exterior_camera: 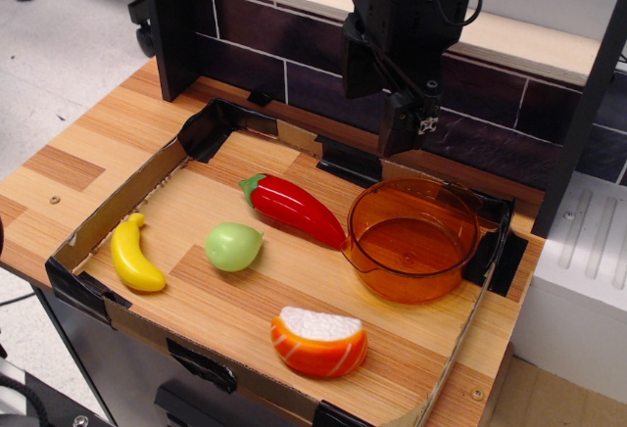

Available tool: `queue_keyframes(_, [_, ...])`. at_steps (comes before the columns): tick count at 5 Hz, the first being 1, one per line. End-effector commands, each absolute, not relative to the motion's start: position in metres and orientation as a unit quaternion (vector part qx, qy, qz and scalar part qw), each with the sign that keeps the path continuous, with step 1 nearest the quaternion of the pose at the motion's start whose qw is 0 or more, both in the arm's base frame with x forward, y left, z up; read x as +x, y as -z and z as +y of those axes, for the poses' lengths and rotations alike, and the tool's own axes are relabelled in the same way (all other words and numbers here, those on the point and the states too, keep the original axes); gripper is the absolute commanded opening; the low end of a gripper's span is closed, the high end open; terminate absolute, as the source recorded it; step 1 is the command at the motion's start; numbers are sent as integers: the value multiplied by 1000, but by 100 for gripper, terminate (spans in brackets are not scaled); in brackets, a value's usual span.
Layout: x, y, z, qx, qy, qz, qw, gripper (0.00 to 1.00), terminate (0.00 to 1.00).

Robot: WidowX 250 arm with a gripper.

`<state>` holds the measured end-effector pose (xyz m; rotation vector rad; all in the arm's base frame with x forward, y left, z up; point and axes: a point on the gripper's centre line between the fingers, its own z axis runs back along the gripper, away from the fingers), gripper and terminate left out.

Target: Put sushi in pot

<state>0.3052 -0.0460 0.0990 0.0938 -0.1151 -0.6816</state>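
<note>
Nothing of the task looks done yet. The sushi [319, 341] lies on the tray floor, at about 7 o'clock from the pot [412, 239] — which is empty. The gripper [409, 128] hangs above the pot's far rim, holding nothing; whether its jaws are spread cannot be told. Picking and placing remain.

Place: robot lab test bench | Evidence: wooden table [78, 167] carrying a taped cardboard tray [147, 187] of plastic toy food | Behind tray: mock dark-tile backsplash [265, 50] | Above backsplash: black robot arm [411, 25] | Below table: grey cabinet front
</note>
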Motion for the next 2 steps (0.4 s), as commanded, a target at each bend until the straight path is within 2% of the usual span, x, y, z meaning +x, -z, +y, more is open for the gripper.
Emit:
queue_keyframes(1, [305,-99,-46,46,334,-56,940,100,0])
queue_keyframes(2, [300,-115,-48,20,400,-98,911,100,0])
